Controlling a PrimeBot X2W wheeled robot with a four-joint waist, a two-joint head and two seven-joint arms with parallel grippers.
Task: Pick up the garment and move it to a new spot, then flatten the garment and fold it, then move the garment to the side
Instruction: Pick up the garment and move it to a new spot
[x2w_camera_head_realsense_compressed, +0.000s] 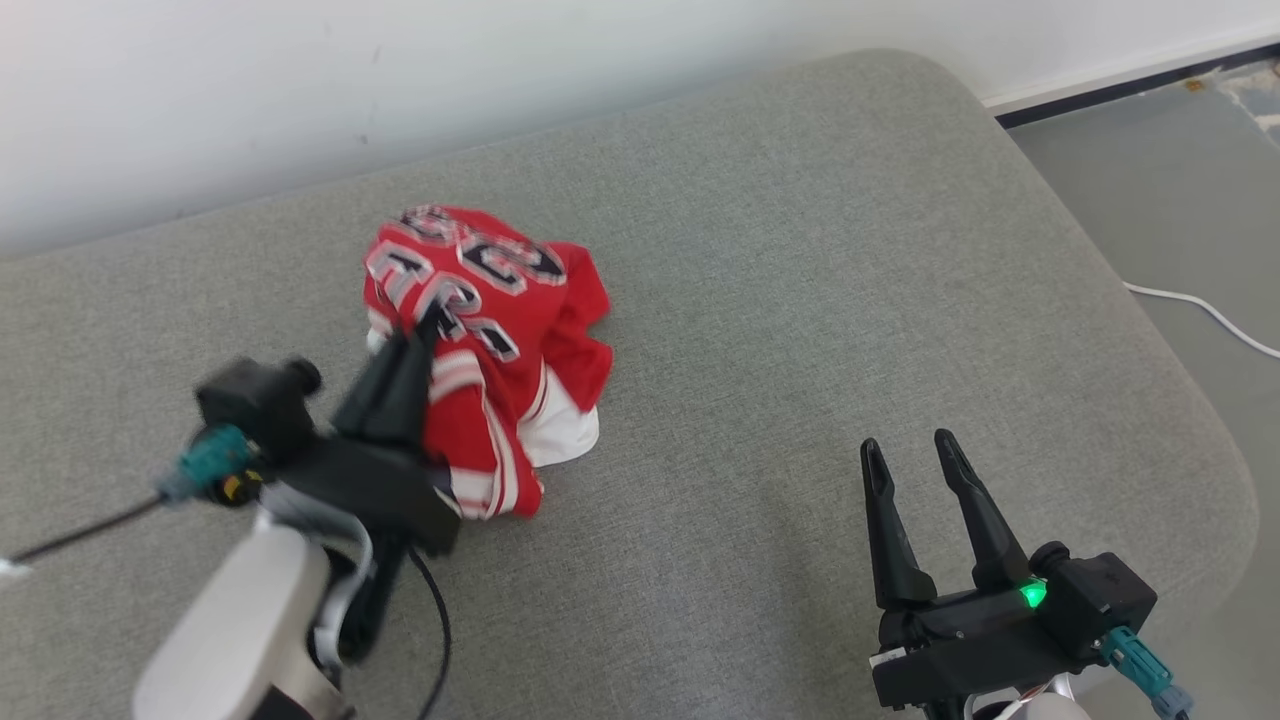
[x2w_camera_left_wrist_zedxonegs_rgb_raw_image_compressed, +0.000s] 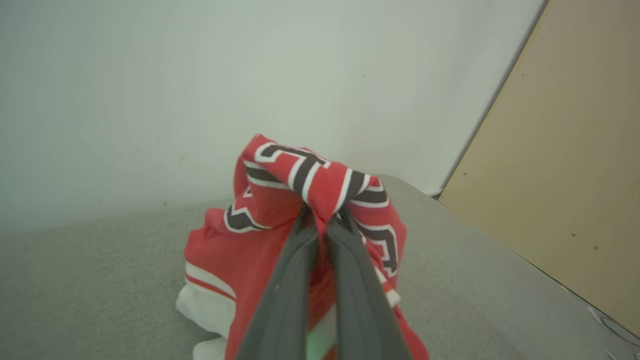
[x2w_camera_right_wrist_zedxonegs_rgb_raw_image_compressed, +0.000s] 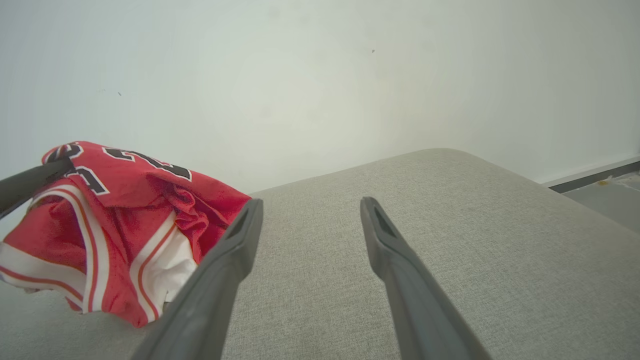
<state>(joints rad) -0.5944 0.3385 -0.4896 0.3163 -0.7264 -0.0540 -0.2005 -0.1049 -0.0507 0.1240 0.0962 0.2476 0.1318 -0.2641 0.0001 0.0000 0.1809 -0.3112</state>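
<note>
Head view. The garment (x2w_camera_head_realsense_compressed: 490, 330), a red jersey with black-and-white lettering and white trim, hangs bunched from the left gripper over the left half of a grey cushion (x2w_camera_head_realsense_compressed: 800, 300), towards the far edge by the white wall (x2w_camera_head_realsense_compressed: 250, 90). The left gripper (x2w_camera_head_realsense_compressed: 427, 325) reaches in from the near left, its jaws pressed together on a fold near the top of the cloth. The right gripper (x2w_camera_head_realsense_compressed: 908, 447) hovers over bare cushion at the near right, well apart from the garment, jaws spread wide and holding nothing. A white cable (x2w_camera_head_realsense_compressed: 1200, 310) lies on the floor (x2w_camera_head_realsense_compressed: 1180, 180) at the far right.

Left wrist view. The two fingers meet on a gathered ridge of lettered fabric. The cloth hangs down on both sides, and its lower white folds hang above the cushion. A tan panel (x2w_camera_left_wrist_zedxonegs_rgb_raw_image_compressed: 575, 175) stands at the right.

Right wrist view. The spread fingers frame bare cushion. The garment hangs to the left, with a finger (x2w_camera_right_wrist_zedxonegs_rgb_raw_image_compressed: 30, 182) of the left gripper at its top.
</note>
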